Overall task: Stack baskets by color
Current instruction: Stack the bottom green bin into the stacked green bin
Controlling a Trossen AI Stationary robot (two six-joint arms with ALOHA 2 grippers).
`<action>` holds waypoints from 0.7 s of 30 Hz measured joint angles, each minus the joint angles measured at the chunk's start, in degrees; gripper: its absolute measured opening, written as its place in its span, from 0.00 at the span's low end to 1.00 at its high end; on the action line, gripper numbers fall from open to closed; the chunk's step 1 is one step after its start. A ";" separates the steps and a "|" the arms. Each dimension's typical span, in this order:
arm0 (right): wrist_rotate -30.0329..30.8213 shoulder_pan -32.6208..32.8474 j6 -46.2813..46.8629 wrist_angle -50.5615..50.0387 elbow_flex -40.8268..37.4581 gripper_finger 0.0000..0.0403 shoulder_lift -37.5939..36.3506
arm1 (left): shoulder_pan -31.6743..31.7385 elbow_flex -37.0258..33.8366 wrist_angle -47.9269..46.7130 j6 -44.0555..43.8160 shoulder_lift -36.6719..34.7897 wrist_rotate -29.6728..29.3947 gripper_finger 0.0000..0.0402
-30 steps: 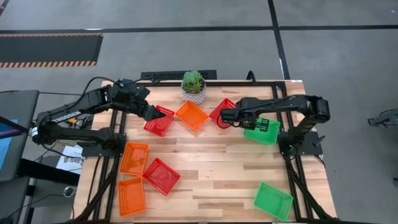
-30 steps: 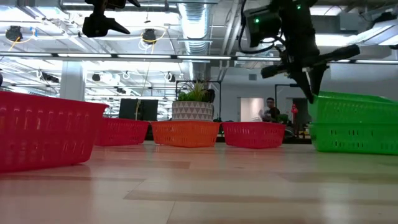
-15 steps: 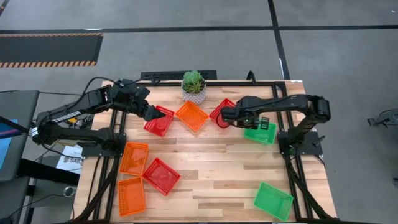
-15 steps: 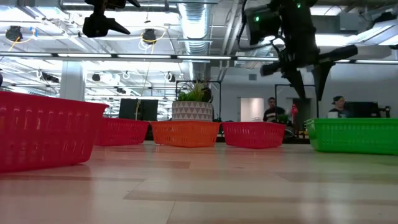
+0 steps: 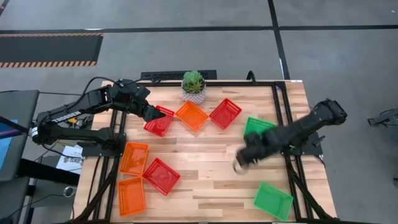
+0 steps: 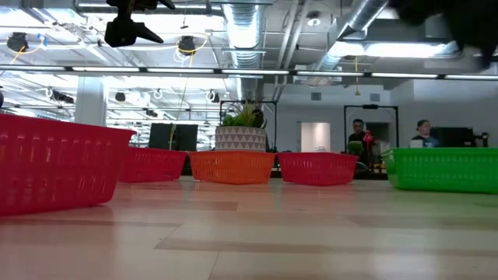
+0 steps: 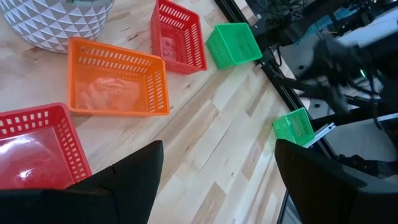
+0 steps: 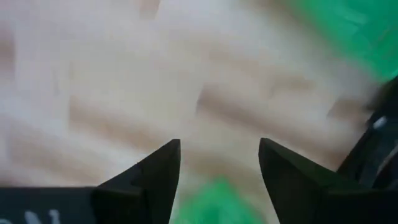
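1. We see our right gripper (image 5: 239,165) over bare wooden table (image 5: 211,186), between the two green mesh-sided plastic baskets: the far green basket (image 5: 259,127) by the right frame rail and the near green basket (image 5: 273,200) at the front right corner. Its fingers stand apart and hold nothing.
2. Our left gripper (image 5: 151,114) hovers at the far-left red mesh plastic basket (image 5: 159,121), jaws spread wide and empty.
3. The orange mesh plastic basket (image 5: 191,116) and a second red basket (image 5: 225,113) sit in the far row beside the small potted green plant (image 5: 193,85); two more orange baskets (image 5: 134,158) and a third red basket (image 5: 161,175) lie at the front left.
4. Risks, as we judge them: the right arm is blurred with speed, so it may overshoot the near green basket, clip its rim and push it toward the table edge. A grip on one thin wall may tilt the basket.
5. Compared with a second ago, the right gripper has let go of the far green basket, which now rests flat, and has swung away towards the front; the left arm has not moved.
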 joint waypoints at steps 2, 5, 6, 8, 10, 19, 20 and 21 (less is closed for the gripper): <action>-2.67 5.49 -0.71 1.15 0.13 0.59 1.11 | 0.00 0.00 -0.02 0.02 -0.01 0.00 0.74; -5.88 12.66 -0.72 2.33 -0.08 0.59 2.39 | 0.00 0.00 0.02 -0.03 0.01 -0.09 0.74; -6.65 14.46 -0.65 2.87 0.15 0.59 2.80 | 0.00 0.00 0.02 -0.08 -0.01 -0.34 0.74; -8.05 17.43 -0.12 3.15 -0.04 0.59 3.70 | 0.00 0.00 -0.05 -0.49 0.05 -0.61 0.74; -9.18 19.92 -0.17 4.03 -0.08 0.59 3.78 | 0.00 0.00 0.00 -1.17 0.01 -0.66 0.74; -9.53 25.44 -1.71 6.74 -1.86 0.59 3.60 | 0.00 0.00 0.00 -1.54 0.03 -2.33 0.74; -9.55 25.64 -1.75 8.07 -3.26 0.59 3.56 | 0.00 0.00 0.00 -1.56 0.03 -2.79 0.74; -9.61 25.64 -1.76 9.86 -4.87 0.59 3.39 | 0.00 0.00 0.00 -1.56 0.03 -3.04 0.74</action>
